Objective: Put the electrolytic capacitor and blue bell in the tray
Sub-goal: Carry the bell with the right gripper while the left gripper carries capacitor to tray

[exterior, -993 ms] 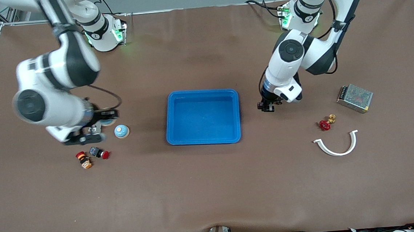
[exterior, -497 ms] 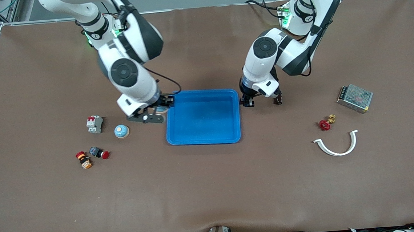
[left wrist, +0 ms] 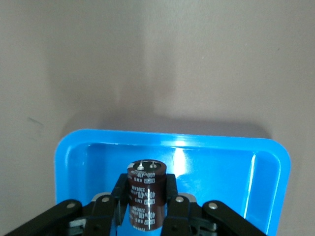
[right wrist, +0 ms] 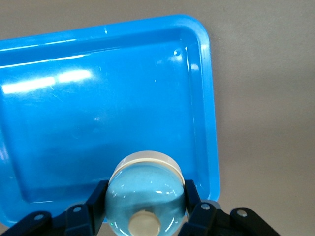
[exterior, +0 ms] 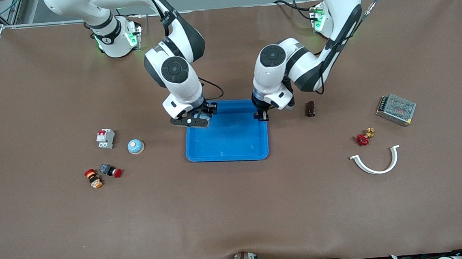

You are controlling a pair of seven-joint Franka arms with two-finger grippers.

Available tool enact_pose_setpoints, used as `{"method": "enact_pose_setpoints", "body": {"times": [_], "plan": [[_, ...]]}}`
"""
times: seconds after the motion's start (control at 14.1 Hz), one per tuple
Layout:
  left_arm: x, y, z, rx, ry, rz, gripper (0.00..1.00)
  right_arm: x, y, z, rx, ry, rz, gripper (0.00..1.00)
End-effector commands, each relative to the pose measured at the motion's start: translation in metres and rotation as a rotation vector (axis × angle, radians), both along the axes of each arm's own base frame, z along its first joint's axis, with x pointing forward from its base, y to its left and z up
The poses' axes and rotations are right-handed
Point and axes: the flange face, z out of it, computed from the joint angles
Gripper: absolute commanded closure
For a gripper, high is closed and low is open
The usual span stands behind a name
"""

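The blue tray (exterior: 228, 156) lies mid-table. My right gripper (exterior: 202, 114) hangs over the tray's edge toward the right arm's end. In the right wrist view that gripper (right wrist: 145, 191) is shut on a blue bell (right wrist: 145, 189) with a cream button, over the tray's rim (right wrist: 209, 98). My left gripper (exterior: 261, 115) hovers over the tray's edge toward the left arm's end. The left wrist view shows this gripper (left wrist: 146, 186) shut on a dark brown electrolytic capacitor (left wrist: 145, 201), held on its side above the tray floor (left wrist: 221, 182).
A second blue bell (exterior: 136, 146) and a grey breaker (exterior: 105, 138) sit toward the right arm's end, with two push buttons (exterior: 110, 170). Another dark capacitor (exterior: 309, 108), a red valve (exterior: 362, 138), a white curved clip (exterior: 375, 164) and a mesh box (exterior: 396, 110) lie toward the left arm's end.
Both arms swung inward from the table's ends to the tray's edges, each carrying its part. The breaker and the second capacitor came into sight.
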Motion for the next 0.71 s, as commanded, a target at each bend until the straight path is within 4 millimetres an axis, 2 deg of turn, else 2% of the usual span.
{"method": "enact_pose_setpoints", "body": {"times": [0.0,0.21,0.43,0.64], "plan": [[0.009,-0.022,-0.013,-0.003,-0.02,0.024,1.0,-0.01,0.001,-0.021,0.022,-0.031,-0.011,0.67],[0.007,-0.033,-0.024,-0.003,-0.009,0.018,1.0,-0.017,0.006,-0.038,0.021,-0.04,0.0,0.67],[0.004,-0.035,-0.028,0.007,-0.012,0.014,1.0,-0.022,0.01,-0.041,0.015,-0.036,0.012,0.67],[0.004,-0.037,-0.036,0.012,-0.009,0.005,1.0,-0.026,0.007,-0.053,0.001,-0.026,0.015,0.67]]}}
